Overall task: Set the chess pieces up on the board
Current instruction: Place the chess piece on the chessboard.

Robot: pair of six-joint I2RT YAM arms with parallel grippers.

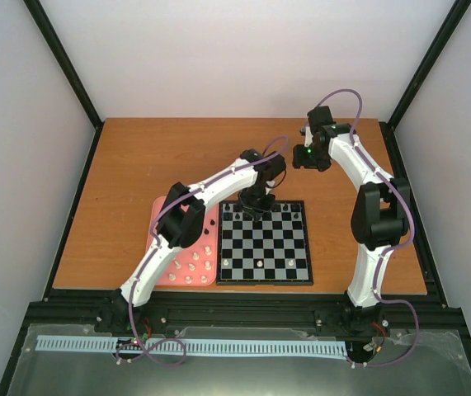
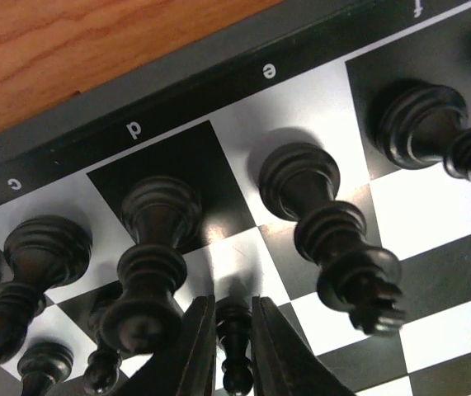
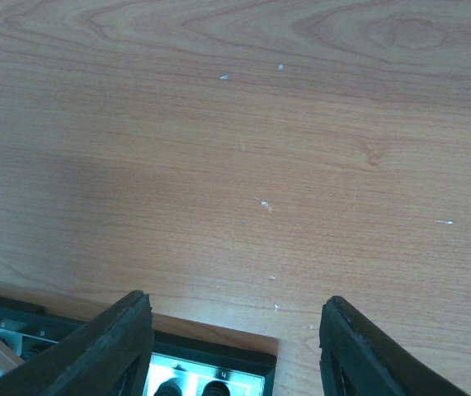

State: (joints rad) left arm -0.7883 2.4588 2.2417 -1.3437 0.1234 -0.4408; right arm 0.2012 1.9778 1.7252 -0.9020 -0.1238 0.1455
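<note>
The board [image 1: 276,240] lies at mid-table, with black chess pieces [image 1: 289,206] along its far row and a few cream-white ones [image 1: 259,262] on its near rows. My left gripper [image 1: 256,206] hangs low over the far row. Its fingers [image 2: 192,351] press close against both sides of a small black pawn [image 2: 233,334] above a white square. Tall black pieces [image 2: 157,219] stand just beyond on the lettered back row of the board [image 2: 202,91]. My right gripper [image 1: 305,157] is open and empty over bare wood past the board's far right corner [image 3: 219,363].
A pink tray [image 1: 162,216] with several cream-white pieces [image 1: 194,257] sits left of the board, partly under the left arm. Tall black pieces [image 2: 346,247] crowd both sides of the left fingers. A black frame edges the wooden table [image 1: 136,165].
</note>
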